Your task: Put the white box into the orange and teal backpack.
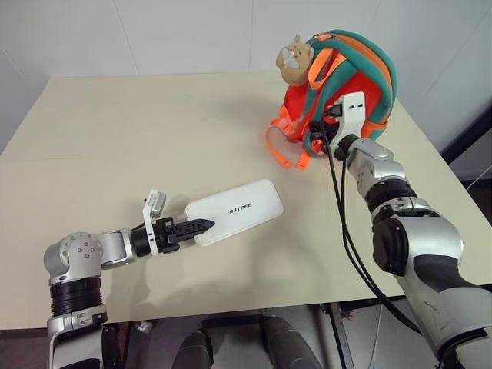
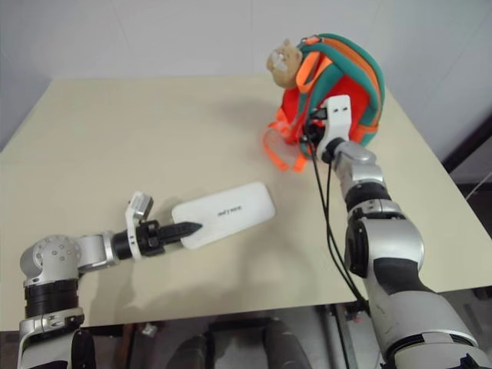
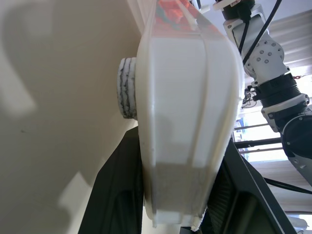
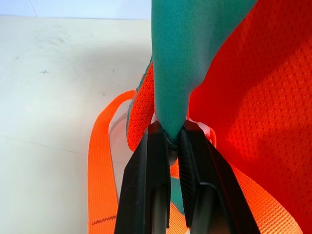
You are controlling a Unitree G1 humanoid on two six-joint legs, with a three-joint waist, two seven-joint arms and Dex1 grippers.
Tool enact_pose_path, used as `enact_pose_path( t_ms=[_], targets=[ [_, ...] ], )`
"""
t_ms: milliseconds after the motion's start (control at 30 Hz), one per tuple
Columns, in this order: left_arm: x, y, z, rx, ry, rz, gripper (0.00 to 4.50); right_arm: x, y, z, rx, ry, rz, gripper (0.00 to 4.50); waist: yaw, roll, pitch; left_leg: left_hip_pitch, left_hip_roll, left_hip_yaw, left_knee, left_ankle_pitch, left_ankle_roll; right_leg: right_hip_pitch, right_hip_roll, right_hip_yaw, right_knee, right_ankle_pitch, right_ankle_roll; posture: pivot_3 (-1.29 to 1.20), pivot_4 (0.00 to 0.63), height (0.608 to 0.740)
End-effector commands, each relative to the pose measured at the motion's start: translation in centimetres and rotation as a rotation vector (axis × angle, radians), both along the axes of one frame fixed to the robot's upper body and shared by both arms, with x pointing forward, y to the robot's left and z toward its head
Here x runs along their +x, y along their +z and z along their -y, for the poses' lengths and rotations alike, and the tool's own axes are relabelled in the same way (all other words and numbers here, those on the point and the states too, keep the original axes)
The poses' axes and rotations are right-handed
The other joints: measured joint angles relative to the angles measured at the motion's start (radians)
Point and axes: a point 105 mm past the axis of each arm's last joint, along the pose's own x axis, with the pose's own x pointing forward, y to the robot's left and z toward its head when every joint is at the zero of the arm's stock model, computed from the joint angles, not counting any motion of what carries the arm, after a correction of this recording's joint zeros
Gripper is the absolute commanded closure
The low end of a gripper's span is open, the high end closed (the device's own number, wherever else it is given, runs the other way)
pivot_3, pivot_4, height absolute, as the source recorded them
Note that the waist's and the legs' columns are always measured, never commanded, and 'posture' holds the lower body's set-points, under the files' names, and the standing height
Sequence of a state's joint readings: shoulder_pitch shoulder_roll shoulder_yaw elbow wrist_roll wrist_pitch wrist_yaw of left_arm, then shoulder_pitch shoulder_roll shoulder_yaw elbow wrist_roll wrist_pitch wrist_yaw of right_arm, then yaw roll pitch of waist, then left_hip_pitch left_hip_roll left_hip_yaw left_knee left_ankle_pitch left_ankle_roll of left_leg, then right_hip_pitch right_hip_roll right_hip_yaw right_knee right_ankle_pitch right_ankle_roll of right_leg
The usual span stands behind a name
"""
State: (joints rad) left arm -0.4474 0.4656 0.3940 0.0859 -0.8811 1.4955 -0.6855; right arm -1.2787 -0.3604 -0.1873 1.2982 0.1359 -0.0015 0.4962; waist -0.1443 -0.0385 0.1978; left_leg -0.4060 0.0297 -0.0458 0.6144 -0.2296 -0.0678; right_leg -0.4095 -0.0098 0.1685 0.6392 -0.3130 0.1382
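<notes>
Nearest the robot, the left tool [image 1: 201, 226] lies low over the beige desk [image 1: 115, 146], pointing toward the right, its black fingers [image 3: 122, 195] clamped on the near end of the white box [image 1: 234, 211]. In the left wrist view the two dark fingers flank that end of the box, one on each face, so the tool is partly closed on the box. The box is flat and thin with rounded corners and small grey lettering on top; it sits near the middle of the desk, its long side running diagonally away toward the right, its far end free. The desk surface between the box and the backpack is bare.

Farther back on the right, the orange and teal backpack [image 1: 361, 73] stands upright near the desk's far right corner. A tan plush animal charm [image 1: 294, 61] hangs at its top left, and orange webbing straps [image 1: 283, 150] trail onto the desk in front of it. The right tool [image 4: 168, 146] is pressed against the backpack's front, its fingers [image 4: 146, 185] closed tight on a teal strap [image 4: 185, 58]. A black cable [image 1: 338, 207] runs along the right arm.
</notes>
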Motion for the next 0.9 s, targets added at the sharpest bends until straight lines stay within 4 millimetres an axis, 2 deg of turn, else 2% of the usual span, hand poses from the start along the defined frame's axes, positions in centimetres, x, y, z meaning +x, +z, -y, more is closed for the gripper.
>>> enact_pose_path(
  t_ms=[33,133,267,433,533,700,900],
  targets=[
    [-0.2,1.0,0.0,-0.027,-0.004,0.054,3.23,-0.1,3.1,-0.4,0.038,0.037,0.095,4.23,0.000,0.000,0.000,0.000,0.000,0.000,0.000,0.000,0.000,0.000,0.000,0.000,0.000,0.000,0.000,0.00,0.150,0.740],
    [-0.3,1.0,0.0,-0.029,0.000,0.056,3.23,-0.3,2.9,-0.5,0.023,0.072,0.089,4.23,-0.001,0.000,0.000,0.000,0.000,0.000,0.000,0.000,0.000,0.000,0.000,0.000,0.000,0.000,0.000,0.00,0.150,0.740],
    [-0.3,0.8,-0.2,-0.027,0.014,0.055,3.23,-0.7,2.8,0.8,-0.003,0.085,0.099,4.23,-0.001,0.000,0.000,0.000,0.000,0.000,0.000,0.000,0.000,0.000,0.000,0.000,0.000,0.000,0.000,0.00,0.150,0.740],
    [-0.5,0.3,-0.4,-0.025,0.026,0.042,3.23,-2.4,2.7,4.3,-0.039,0.085,0.122,4.23,0.009,0.000,0.000,0.000,0.000,-0.001,0.000,0.000,0.000,0.000,0.000,-0.001,-0.001,0.000,0.000,0.00,0.150,0.740],
    [-0.4,0.2,-0.3,-0.024,0.026,0.039,3.23,-3.7,2.7,5.5,-0.056,0.077,0.126,4.23,0.010,0.000,0.000,-0.001,0.000,-0.001,0.000,0.000,0.000,0.000,0.000,-0.001,-0.001,0.000,0.000,0.00,0.150,0.740],
    [0.0,0.1,0.1,-0.025,0.012,0.034,3.23,-7.7,2.9,7.6,-0.090,0.058,0.116,4.23,0.018,0.000,0.000,0.000,0.000,-0.002,0.000,0.000,0.000,0.000,0.000,-0.001,0.000,0.000,0.000,0.00,0.150,0.740],
    [0.2,-0.1,-0.1,-0.020,0.008,0.030,3.23,-11.4,3.4,8.2,-0.065,0.065,0.081,4.23,0.034,0.000,0.000,0.000,0.000,-0.001,0.000,0.000,0.000,0.000,0.000,0.000,0.000,0.000,0.000,0.00,0.150,0.740]
  ],
)
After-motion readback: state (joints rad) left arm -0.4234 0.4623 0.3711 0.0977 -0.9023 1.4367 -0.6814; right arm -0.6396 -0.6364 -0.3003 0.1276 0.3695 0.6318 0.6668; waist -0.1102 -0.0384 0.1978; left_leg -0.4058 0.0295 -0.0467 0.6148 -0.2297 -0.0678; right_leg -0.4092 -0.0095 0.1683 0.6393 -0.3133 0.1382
